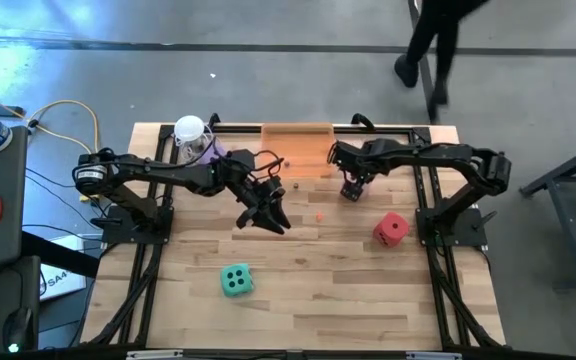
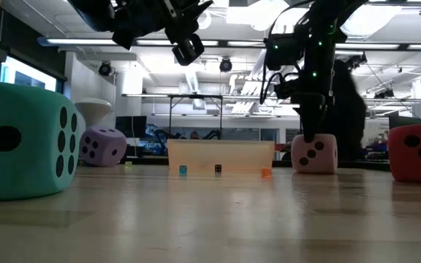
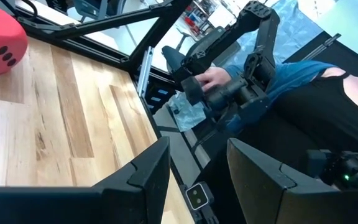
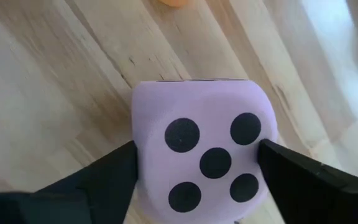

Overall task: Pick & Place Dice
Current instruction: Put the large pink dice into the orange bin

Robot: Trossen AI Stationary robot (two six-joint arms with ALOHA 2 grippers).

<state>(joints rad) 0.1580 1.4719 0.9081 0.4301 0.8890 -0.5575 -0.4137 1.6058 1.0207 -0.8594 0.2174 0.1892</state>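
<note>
My right pincer [image 4: 197,180] hangs low over the pink die [image 4: 205,149], fingers spread to either side of it and no longer clamped, which I judge is the release after a grasp. The die sits on the bench [image 1: 318,280] just to the right of the orange tray [image 1: 296,140]. My left pincer [image 1: 264,215] hovers raised above mid-bench, part open and grasping nothing. The red die [image 1: 391,229] lies to the right, the green-teal die [image 1: 235,280] nearer the front, the purple die [image 2: 102,147] by the cup [image 1: 190,135]. In front of the tray, tiny coloured cubes [image 2: 217,169] show.
</note>
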